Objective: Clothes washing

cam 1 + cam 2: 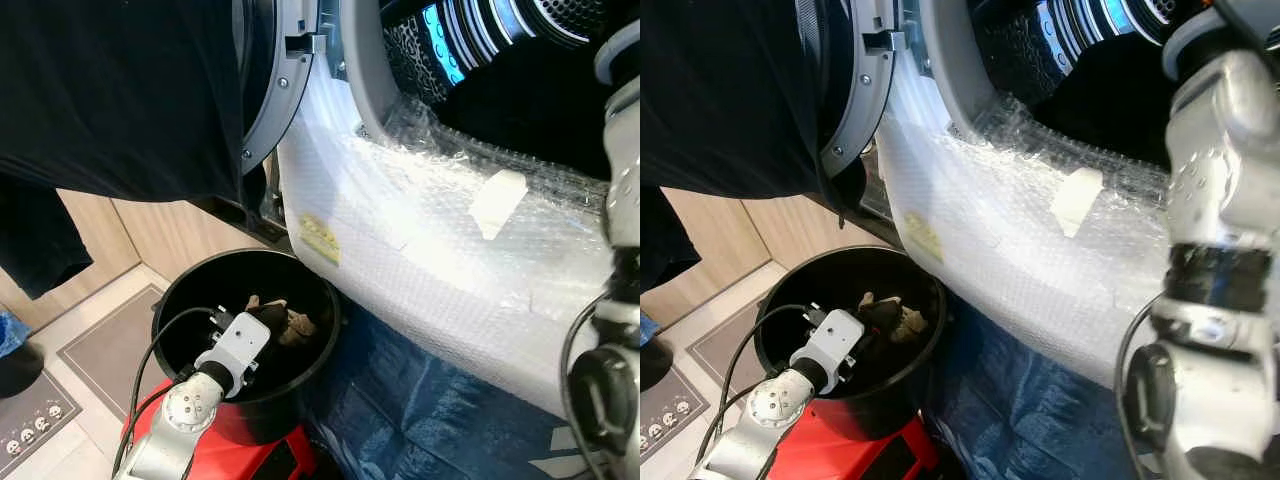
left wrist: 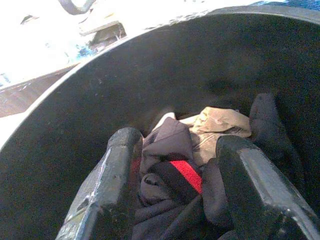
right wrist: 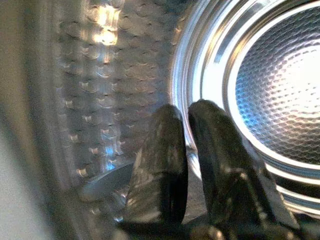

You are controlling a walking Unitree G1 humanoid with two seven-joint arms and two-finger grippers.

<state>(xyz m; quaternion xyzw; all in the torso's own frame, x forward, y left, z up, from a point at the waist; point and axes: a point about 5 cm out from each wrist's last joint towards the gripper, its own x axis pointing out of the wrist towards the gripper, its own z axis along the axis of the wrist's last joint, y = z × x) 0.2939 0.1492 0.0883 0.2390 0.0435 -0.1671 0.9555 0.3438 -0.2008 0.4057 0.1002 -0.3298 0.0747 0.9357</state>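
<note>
left end effector [image 2: 175, 200] over bucket clothes [image 2: 190, 150]

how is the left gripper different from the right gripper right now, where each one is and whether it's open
The left gripper is down inside the black bucket; the right gripper is inside the washing machine drum. The left gripper's fingers are spread apart over the pile of clothes; the right gripper's fingers are pressed nearly together with nothing between them. Both have two long black fingers.
</note>
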